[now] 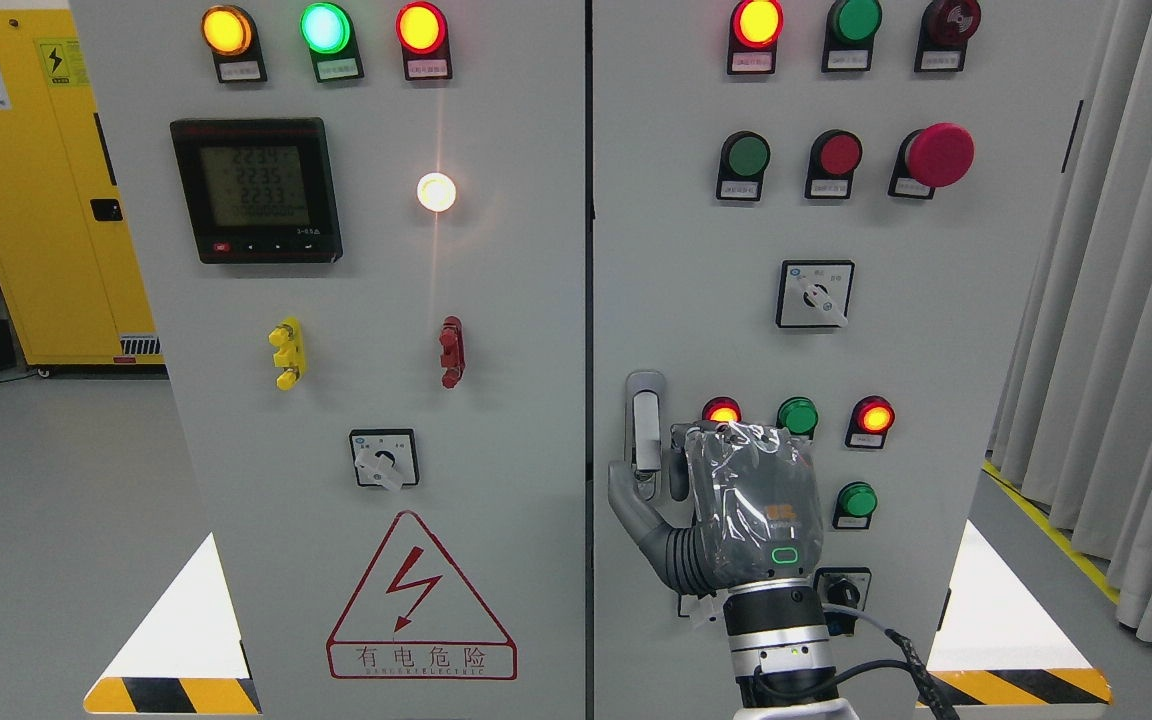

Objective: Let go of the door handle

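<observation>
Door handle [645, 430] sits at the right door's [936, 380] left edge, about 5 o'clock from frame center, upright in its plate. Our right hand [726, 505] is at the handle's 4 o'clock, thumb [628, 505] hooked under its lower end, fingers seemingly wrapped on it. We read that as gripping. Release needs uncurling first, then backing off.

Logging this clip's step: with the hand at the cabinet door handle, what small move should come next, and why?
Probably spread the fingers and ease the right hand straight back from the panel. Its thumb sits beside the lower end of the door handle and the fingers are close against it, so the handle is not yet free. The door looks closed, and nearby indicator lights leave little room for sideways motion.
</observation>
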Controlling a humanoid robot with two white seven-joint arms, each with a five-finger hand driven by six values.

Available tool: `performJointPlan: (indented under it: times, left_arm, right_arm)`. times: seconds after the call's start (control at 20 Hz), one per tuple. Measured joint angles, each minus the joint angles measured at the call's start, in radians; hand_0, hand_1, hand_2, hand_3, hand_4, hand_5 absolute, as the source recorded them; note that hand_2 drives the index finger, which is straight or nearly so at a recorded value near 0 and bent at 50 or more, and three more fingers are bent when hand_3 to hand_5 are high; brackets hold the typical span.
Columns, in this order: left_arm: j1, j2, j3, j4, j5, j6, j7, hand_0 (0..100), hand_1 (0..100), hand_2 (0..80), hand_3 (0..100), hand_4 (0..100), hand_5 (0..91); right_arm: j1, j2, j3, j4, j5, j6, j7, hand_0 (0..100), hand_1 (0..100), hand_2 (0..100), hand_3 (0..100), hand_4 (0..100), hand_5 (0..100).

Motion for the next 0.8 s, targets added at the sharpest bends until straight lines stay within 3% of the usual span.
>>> performJointPlan:
  times: [0.45,0.7,0.8]
  left_arm:
    - [0.0,0.0,0.0,0.0,0.0,0.0,0.0,12,56,0.0,0,0,0.0]
    - [0.0,0.0,0.0,0.0,0.0,0.0,0.0,12,56,0.0,0,0,0.0]
    - [0.0,0.0,0.0,0.0,0.0,0.0,0.0,12,56,0.0,0,0,0.0]
  right_arm:
    - [-0.007,0.005,0.0,0.013,0.0,0.005,0.008,35,50,89,100,99,100]
    - [-0.013,0.01,0.0,0.018,0.0,0.011,0.008,38,49,89,100,99,100]
    - [-0.015,0.012,0.0,0.02,0.0,0.012,0.008,44,48,89,100,99,100]
